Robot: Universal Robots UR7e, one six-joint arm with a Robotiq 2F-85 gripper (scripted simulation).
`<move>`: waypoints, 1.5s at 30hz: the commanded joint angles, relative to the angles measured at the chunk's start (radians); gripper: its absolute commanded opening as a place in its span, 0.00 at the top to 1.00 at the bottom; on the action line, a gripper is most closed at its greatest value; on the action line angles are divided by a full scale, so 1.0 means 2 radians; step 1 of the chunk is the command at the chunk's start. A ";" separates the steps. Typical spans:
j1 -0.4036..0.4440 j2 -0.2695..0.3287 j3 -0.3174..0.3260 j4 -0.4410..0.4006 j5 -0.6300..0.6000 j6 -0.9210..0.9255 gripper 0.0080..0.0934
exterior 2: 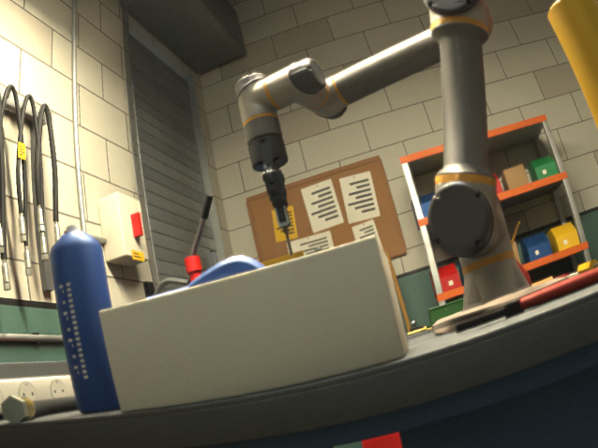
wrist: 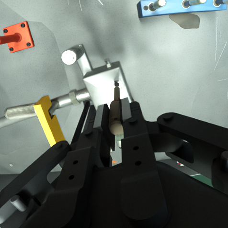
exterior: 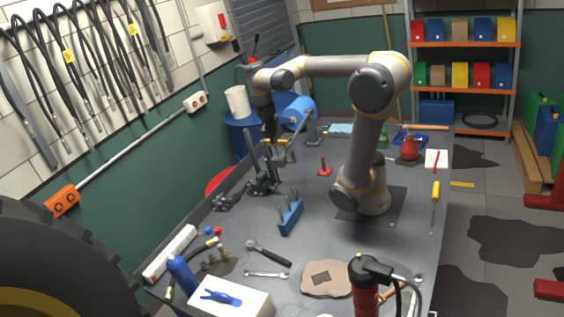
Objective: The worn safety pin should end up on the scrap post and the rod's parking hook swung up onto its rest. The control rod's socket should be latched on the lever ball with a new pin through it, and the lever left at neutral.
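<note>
The worn safety pin (wrist: 115,115) hangs just above the silver socket block (wrist: 105,82) of the control rod (wrist: 48,105), its thin tip pointing down at the block's top. My gripper (wrist: 114,112) has both finger pads clamped on the pin's tan head, directly over the socket at the back left of the bench (exterior: 269,132). The yellow parking hook (wrist: 48,118) hangs against the rod to the left of the socket. The red scrap post (exterior: 324,166) stands on its square base toward the bench's middle. A blue rack (exterior: 291,211) holds several fresh pins nearer the front.
Behind the work a green-and-tile wall carries hanging hoses, with a blue drum (exterior: 240,125) and blue cylinder (exterior: 299,110) close by. My arm's base (exterior: 361,193) sits mid-bench. A ratchet (exterior: 266,251), wrench (exterior: 264,274), white box (exterior: 229,299) and extinguisher (exterior: 365,281) crowd the front.
</note>
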 commanded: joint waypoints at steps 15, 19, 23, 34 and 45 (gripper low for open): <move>0.000 0.002 -0.077 0.075 0.000 0.000 1.00; 0.000 0.002 -0.078 0.075 0.000 0.000 1.00; 0.000 0.002 -0.078 0.075 0.000 0.000 1.00; -0.023 -0.009 -0.072 0.079 0.000 -0.023 1.00; -0.247 -0.065 -0.040 0.104 0.000 -0.246 1.00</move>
